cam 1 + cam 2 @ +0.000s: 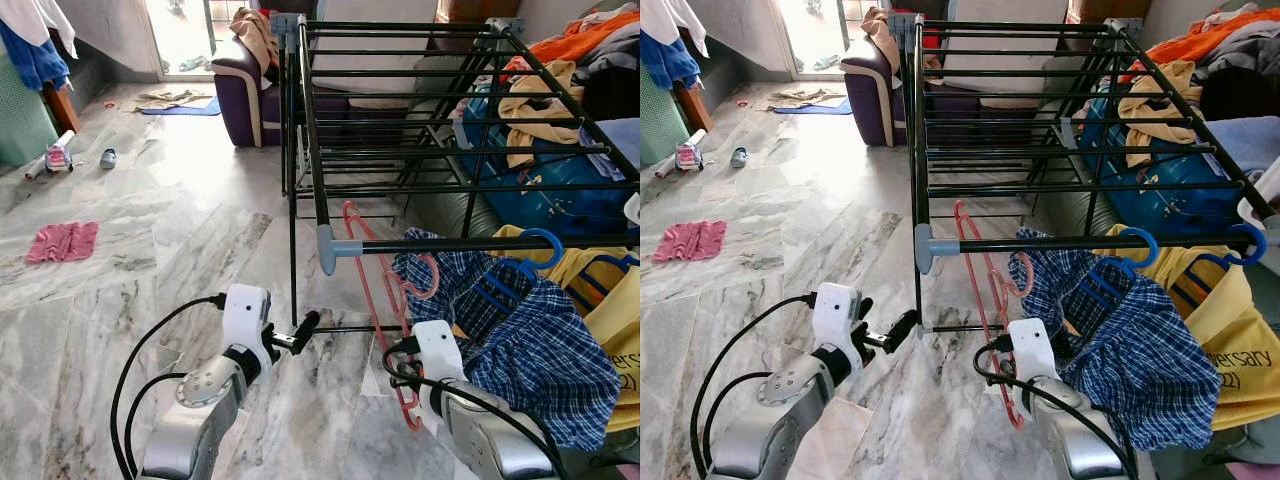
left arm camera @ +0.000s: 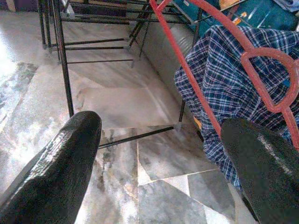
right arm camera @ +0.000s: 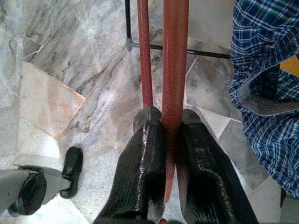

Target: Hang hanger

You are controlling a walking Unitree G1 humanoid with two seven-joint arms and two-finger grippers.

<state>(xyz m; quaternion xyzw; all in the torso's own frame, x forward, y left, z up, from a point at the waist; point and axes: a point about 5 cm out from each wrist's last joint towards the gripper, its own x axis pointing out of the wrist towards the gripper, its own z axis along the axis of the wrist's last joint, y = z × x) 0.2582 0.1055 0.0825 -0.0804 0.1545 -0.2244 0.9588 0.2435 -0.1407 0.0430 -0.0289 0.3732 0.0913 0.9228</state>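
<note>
**Inspector:** Requesting status of right gripper (image 3: 171, 122).

**Assessor:** Clamped shut on the red hanger (image 3: 175, 56). Fingers (image 3: 145, 154) pressed to either side of one thick bar, no gap seen. Second, thinner bar passing just beside the outer face of one finger, not gripped.

**Inspector:** Reason for gripping there?

**Assessor:** Judged deliberate: holding by a lower bar leaves the hook end free to reach a rail. Hanger carried tilted, clear of the floor (image 1: 150, 250), rising from the fingers toward the drying rack (image 1: 310, 120).

**Inspector:** Position of hook against the rack?

**Assessor:** Seen from the head, just below the front rail (image 1: 480, 243), close beside the plaid shirt (image 1: 530, 340). Not over the rail. Task judged incomplete: needs lifting and a turn to catch.

**Inspector:** Neighbouring items?

**Assessor:** Plaid shirt hung from a blue hanger (image 1: 540, 240) on that same rail. Free rail between that and the grey corner cap (image 1: 327, 250), judged the likely slot.

**Inspector:** Left gripper (image 2: 161, 126)?

**Assessor:** Spread wide, holding nothing. Raised low beside the rack's corner leg, aimed toward the hanger and shirt, well apart from both. Judged on standby, possibly for steadying.

**Inspector:** Risks?

**Assessor:** Snagging of hook in plaid cloth. Slipping or twisting within so narrow a pinch.
</note>
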